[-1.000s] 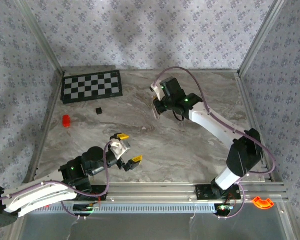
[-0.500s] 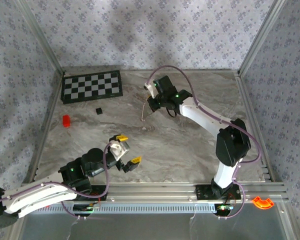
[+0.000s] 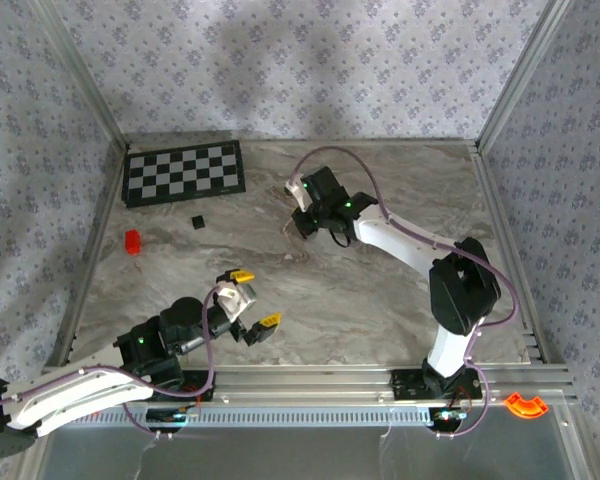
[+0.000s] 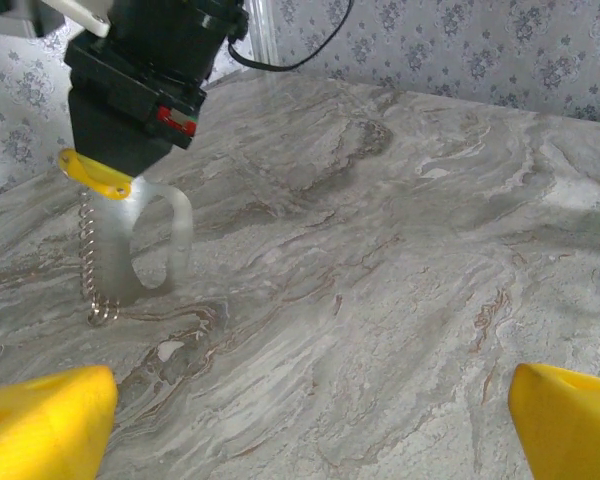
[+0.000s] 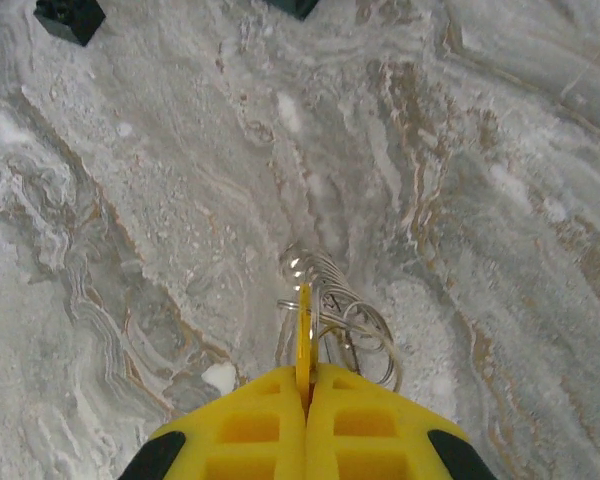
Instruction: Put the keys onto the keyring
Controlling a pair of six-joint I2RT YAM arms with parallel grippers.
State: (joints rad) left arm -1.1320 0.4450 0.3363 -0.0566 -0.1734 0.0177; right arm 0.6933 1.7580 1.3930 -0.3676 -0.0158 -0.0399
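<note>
We see a grey-veined bench (image 3: 380,290), a black-and-white checkerboard (image 3: 185,172), a red block (image 3: 133,241), a black cube (image 3: 197,221), a silvery keyring (image 5: 320,275) (faint), and a yellow-tipped left claw (image 3: 253,297) and right claw (image 5: 305,382).

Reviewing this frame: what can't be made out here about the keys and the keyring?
- Right wrist: the shut right gripper hides the key except for a thin yellow edge. Whether the key is threaded onto the keyring is unclear.
- Top external: the keyring is too small, only a faint line under the gripper.
- Left wrist: the right gripper is cut off by the top edge, and the pale loop beside the keyring is unidentifiable.
</note>
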